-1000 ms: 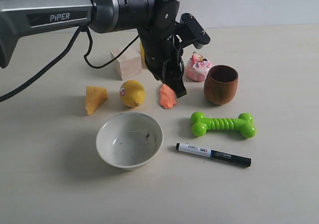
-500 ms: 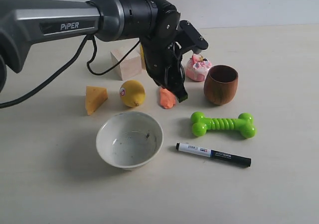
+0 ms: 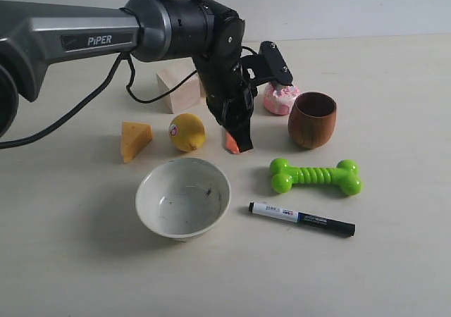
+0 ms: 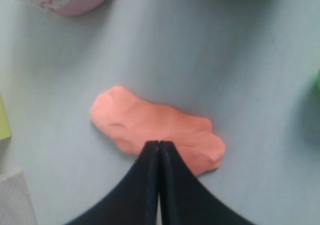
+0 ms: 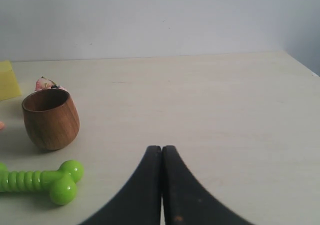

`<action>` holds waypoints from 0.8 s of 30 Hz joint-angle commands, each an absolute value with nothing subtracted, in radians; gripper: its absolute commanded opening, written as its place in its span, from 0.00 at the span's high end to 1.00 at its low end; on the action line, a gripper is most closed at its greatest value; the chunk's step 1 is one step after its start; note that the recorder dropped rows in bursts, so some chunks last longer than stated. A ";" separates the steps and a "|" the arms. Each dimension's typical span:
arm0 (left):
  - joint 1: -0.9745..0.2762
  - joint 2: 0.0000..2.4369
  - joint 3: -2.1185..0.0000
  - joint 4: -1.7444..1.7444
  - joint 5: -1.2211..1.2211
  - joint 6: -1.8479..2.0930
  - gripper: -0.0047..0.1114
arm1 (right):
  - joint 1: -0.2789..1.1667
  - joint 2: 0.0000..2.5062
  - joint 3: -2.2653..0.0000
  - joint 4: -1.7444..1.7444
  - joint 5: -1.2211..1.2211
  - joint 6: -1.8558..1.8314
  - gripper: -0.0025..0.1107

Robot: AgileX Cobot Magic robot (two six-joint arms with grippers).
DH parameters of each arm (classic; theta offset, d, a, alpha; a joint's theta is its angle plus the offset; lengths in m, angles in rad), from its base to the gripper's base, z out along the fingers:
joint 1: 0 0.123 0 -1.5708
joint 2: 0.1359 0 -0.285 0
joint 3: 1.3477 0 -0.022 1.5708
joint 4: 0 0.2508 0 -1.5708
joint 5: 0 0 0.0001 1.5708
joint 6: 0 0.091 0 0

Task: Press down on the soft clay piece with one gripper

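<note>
Pressing w/ our left end effector (image 4: 159,144), jaws pinched together as one blunt tip, onto soft clay piece (image 4: 150,125).

— What is the arm (image 3: 42,32) looking like?
— It is showing a long grey shell with a dark inset strip, and white lettering (image 3: 103,40) reading "PiPER" is sitting on that strip. Past a lighter ring, the casing is turning into rounded black joints (image 3: 204,28).
— Any wiring?
— A black cable (image 3: 90,93) is curving out from under the joints, and thinner loops are poking up above them. A boxy black block (image 3: 273,62) is jutting out beside the wrist.
— And the ends?
— The left gripper (image 4: 159,144) is showing two matte black fingers narrowing to a point, with only a thin seam between them. The right gripper (image 5: 161,148) is looking just the same.
</note>
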State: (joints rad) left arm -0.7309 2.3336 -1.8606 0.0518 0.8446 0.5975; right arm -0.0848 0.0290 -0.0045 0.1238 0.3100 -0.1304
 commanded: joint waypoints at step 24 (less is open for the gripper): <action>-0.718 2.416 -1.865 0.017 0.805 0.654 0.96 | -0.084 0.024 0.000 0.127 0.305 -0.130 0.98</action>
State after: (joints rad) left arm -0.7205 2.3884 -1.8652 0.0263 0.8076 0.6542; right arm -0.0848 0.0290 -0.0045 0.1255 0.3100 -0.1304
